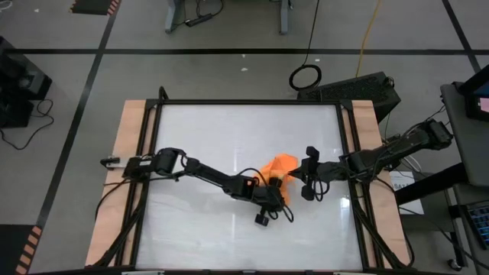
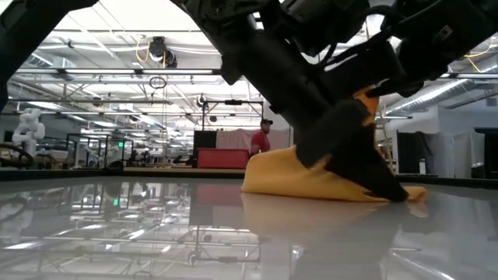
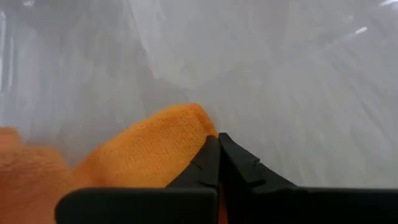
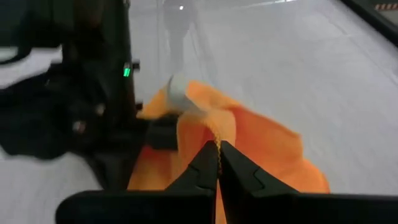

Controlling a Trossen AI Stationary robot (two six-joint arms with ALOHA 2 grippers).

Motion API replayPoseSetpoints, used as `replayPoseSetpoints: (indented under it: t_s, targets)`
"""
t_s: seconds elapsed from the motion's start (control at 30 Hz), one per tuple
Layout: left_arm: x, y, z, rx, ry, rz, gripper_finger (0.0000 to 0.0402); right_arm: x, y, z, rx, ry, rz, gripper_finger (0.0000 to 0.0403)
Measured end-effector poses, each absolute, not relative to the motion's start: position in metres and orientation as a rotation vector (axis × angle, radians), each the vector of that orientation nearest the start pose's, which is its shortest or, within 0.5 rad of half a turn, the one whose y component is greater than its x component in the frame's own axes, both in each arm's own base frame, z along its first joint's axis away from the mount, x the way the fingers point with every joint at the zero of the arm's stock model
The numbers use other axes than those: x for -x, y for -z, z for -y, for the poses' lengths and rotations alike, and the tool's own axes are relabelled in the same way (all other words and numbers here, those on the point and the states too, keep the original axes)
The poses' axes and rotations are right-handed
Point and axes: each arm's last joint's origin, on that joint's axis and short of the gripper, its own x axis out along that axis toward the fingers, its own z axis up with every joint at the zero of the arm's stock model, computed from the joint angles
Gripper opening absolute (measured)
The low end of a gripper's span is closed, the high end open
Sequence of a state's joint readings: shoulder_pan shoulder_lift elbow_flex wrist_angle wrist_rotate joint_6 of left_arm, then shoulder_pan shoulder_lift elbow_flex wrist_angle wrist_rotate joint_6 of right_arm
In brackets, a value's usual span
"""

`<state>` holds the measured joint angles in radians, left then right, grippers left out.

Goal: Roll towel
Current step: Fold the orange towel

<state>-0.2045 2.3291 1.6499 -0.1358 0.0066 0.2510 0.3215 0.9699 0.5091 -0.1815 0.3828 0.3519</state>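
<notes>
The orange towel lies bunched right of the table's middle, its lower part resting on the white tabletop. My left gripper reaches in from the table's left and is shut at the towel's near end. My right gripper comes from the table's right and is shut on a raised part of the towel. The two grippers are close together over the cloth. My left gripper has its shut fingers at a rounded edge of the towel, slanting down to the tabletop. The fingers hide the place of contact. That end of the towel lies low on the table. My right gripper pinches a raised fold of the towel between its two fingers, slanting down from the table's right. The held part is lifted clear of the table. The rest of the cloth slopes down from it to the tabletop.
The white tabletop has free room to the far, near and left of the towel. A black frame borders it, with wooden strips at both sides. A person stands far off in the room behind.
</notes>
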Motion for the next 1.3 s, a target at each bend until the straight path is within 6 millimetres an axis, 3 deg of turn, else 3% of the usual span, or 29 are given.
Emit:
replayPoseSetpoints:
  t_s: [0.13,0.43,0.57,0.77,0.93,1.03,1.2,1.3]
  targets:
    - [-0.475,-0.143,0.099,-0.355,0.328,-0.827,0.0002,-0.183,-0.207,-0.055,-0.130,0.151,-0.612,0.0000]
    - [-0.425,-0.258,0.109,-0.475,0.295,-0.775,0.0001,-0.180,-0.212,-0.070,-0.110,0.045,-0.593,0.0000]
    - [-0.389,-0.313,0.109,-0.518,0.225,-0.721,0.0001,-0.181,-0.228,-0.082,-0.053,-0.037,-0.551,0.0000]
    - [-0.335,-0.375,0.109,-0.567,0.079,-0.620,0.0000,-0.182,-0.267,-0.099,0.051,-0.173,-0.449,0.0000]
    - [-0.303,-0.406,0.107,-0.597,-0.048,-0.549,0.0000,-0.180,-0.300,-0.106,0.130,-0.220,-0.396,0.0000]
    - [-0.287,-0.418,0.104,-0.615,-0.125,-0.528,0.0000,-0.177,-0.317,-0.104,0.175,-0.161,-0.399,0.0000]
    - [-0.272,-0.426,0.093,-0.638,-0.251,-0.542,0.0000,-0.170,-0.342,-0.095,0.264,-0.019,-0.436,0.0000]
    - [-0.273,-0.425,0.080,-0.637,-0.317,-0.561,0.0000,-0.167,-0.356,-0.085,0.326,0.098,-0.445,0.0000]
